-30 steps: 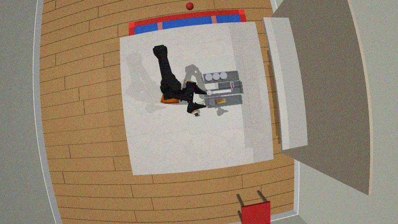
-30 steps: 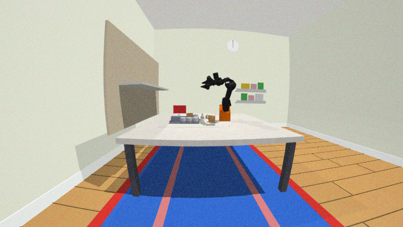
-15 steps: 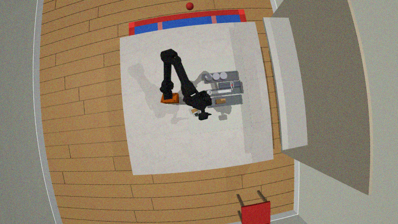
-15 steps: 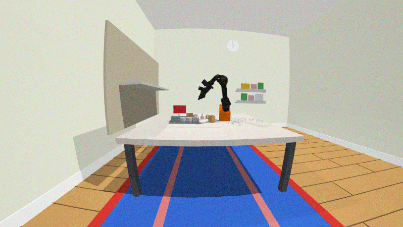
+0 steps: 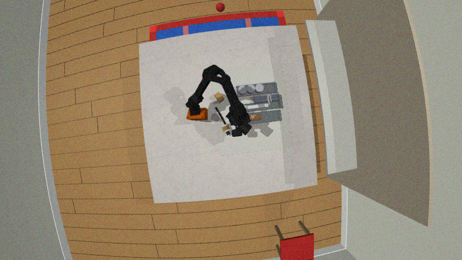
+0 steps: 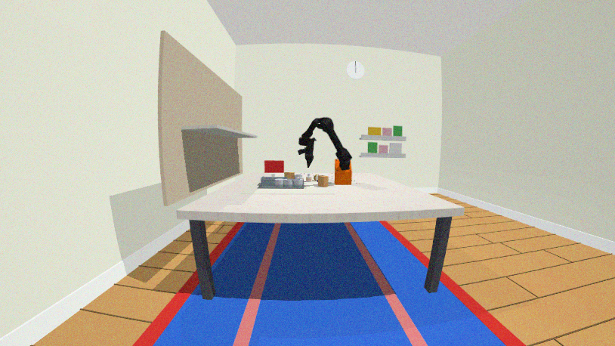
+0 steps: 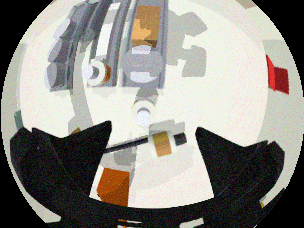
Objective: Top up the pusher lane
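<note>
My gripper (image 5: 241, 132) (image 6: 308, 165) (image 7: 155, 128) is open and empty, pointing down high above the table in front of the lanes. The loose jar (image 6: 308, 177) (image 7: 143, 114), pale-lidded, stands upright in front of the right-hand lane in the wrist view; the arm hides it in the top view. The sprung lane (image 5: 278, 102) (image 7: 116, 56) is the middle grey one, with a long white strip inside. A white-lidded jar with an orange-brown side (image 7: 98, 73) stands near its front end. The pusher plate is not clear.
A white piece with an amber band (image 5: 225, 128) (image 7: 162, 144) lies by a black rod. A brown block (image 5: 218, 96) (image 6: 322, 180) stands near the orange base (image 5: 197, 114). One side lane holds several grey jars (image 7: 57, 76); the other holds a wide grey jar (image 7: 142, 65) and a brown block (image 7: 146, 25).
</note>
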`<control>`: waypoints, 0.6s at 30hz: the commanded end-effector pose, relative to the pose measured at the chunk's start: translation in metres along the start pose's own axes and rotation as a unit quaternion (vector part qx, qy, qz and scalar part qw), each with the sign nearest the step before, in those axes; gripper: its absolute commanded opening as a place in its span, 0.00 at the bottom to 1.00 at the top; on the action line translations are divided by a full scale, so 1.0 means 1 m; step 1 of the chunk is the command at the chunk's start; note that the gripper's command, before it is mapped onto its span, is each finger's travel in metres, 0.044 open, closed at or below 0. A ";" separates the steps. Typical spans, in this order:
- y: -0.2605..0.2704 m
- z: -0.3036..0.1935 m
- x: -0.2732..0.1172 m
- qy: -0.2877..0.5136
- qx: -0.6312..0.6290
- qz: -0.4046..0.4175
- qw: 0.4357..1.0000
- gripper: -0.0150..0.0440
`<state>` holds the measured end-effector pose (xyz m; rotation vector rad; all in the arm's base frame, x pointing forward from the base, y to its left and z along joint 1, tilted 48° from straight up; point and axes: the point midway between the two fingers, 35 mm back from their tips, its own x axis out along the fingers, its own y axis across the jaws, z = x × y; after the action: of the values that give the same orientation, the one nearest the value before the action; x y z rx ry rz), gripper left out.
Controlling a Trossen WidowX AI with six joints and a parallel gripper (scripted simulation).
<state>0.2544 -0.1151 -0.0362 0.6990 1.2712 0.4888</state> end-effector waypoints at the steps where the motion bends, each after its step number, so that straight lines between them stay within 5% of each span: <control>1: 0.009 -0.005 0.010 0.046 -0.003 0.019 0.999 1.00; 18: 0.012 -0.008 0.040 0.046 -0.003 0.020 0.999 1.00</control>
<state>0.2575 -0.0841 -0.0525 0.6962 1.3386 0.5585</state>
